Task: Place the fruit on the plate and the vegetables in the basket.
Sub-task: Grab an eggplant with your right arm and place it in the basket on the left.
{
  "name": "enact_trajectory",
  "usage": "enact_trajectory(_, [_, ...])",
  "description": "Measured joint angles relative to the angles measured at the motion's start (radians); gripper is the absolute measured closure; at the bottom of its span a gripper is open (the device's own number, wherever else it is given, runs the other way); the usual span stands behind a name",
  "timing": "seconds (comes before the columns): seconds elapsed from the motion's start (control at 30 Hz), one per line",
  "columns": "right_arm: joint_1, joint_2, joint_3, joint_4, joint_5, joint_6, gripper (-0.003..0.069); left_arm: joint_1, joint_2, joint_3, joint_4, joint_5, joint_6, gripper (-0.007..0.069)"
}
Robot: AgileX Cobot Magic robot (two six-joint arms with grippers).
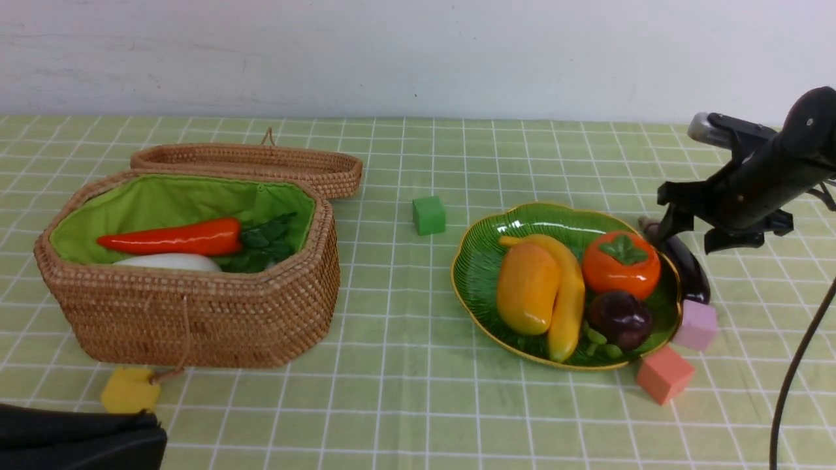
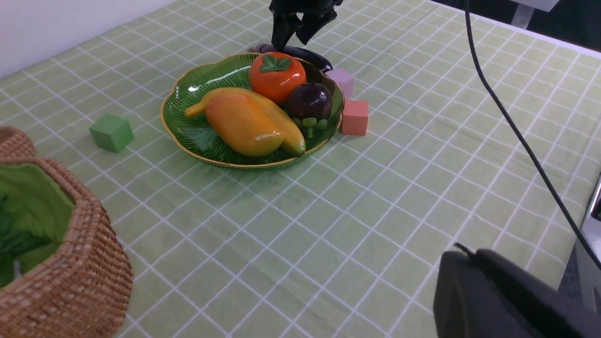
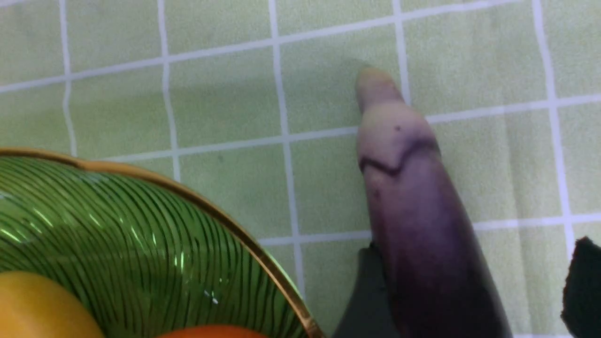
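The green plate point(image 1: 471, 261) holds a mango point(image 1: 528, 287), banana point(image 1: 569, 307), persimmon point(image 1: 620, 264) and mangosteen point(image 1: 620, 318). Right behind its rim, a dark-purple eggplant point(image 1: 689, 271) lies on the cloth. My right gripper point(image 1: 699, 235) stands open astride it. In the right wrist view one finger point(image 3: 361, 291) is close beside the eggplant point(image 3: 413, 202) and the other finger point(image 3: 582, 281) stands well apart. The wicker basket point(image 1: 196, 313) holds a red chili point(image 1: 173, 238) and a white radish point(image 1: 171, 262). My left gripper point(image 2: 474, 258) is shut and empty, high above the table's near edge.
The basket's lid point(image 1: 248, 163) lies open behind it. Small cubes sit about: green point(image 1: 428, 215) between basket and plate, lilac point(image 1: 696, 324) and salmon point(image 1: 664, 374) touching the plate's right front rim, yellow point(image 1: 129, 390) before the basket. A black cable point(image 1: 793, 372) hangs at the right.
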Motion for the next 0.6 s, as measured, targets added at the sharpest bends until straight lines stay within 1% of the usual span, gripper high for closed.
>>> enact_trajectory(0.23, [0.000,0.029,0.000,0.019,-0.029,-0.001,0.0144,0.000,0.000,0.000,-0.003,0.000,0.000,0.0636])
enact_trajectory(0.47, [0.000,0.048,0.000,0.005,-0.034,-0.002,0.0146,0.000,0.000,0.000,-0.003,0.000,0.000,0.0636])
enact_trajectory(0.53, [0.000,0.049,-0.002,-0.002,-0.034,-0.004,0.0157,0.000,0.000,0.000,-0.003,0.000,0.000,0.0634])
enact_trajectory(0.6, [0.000,0.049,-0.002,-0.014,-0.034,-0.005,0.0191,0.000,0.000,0.000,-0.003,0.000,0.000,0.0634])
